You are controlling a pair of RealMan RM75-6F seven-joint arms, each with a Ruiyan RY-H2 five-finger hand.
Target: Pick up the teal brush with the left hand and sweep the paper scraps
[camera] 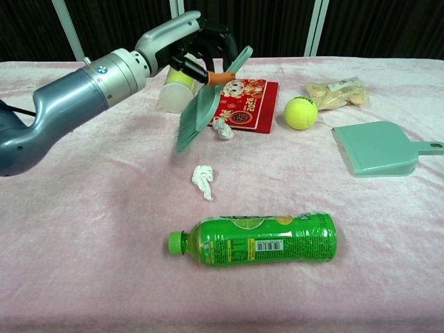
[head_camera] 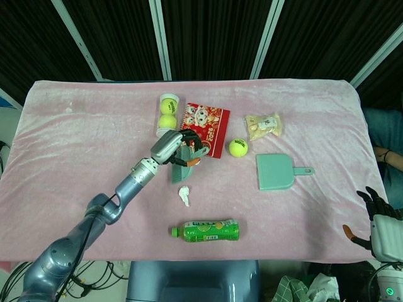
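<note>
Left arm: reaches from the near left corner diagonally across the pink-covered counter, forearm raised above the cloth, wrist pointing toward the red calendar.
Left hand: fingers curled around the handle of the teal brush, gripping it with the orange-tipped thumb; the hand is up off the counter.
Teal brush: tilted, handle up toward the right, bristles fanned down to the left, hanging just above the cloth beside the red calendar's near-left corner.
Paper scraps: one crumpled scrap lies just right of the bristles, against the calendar's edge; a second scrap lies nearer, between the brush and the green bottle.
Right hand: low at the counter's right edge in the head view, dark fingers spread, holding nothing.
Dustpan: teal, flat on the cloth to the right, well apart from the brush.
Also there: tennis ball, tennis ball tube, snack bag.
</note>
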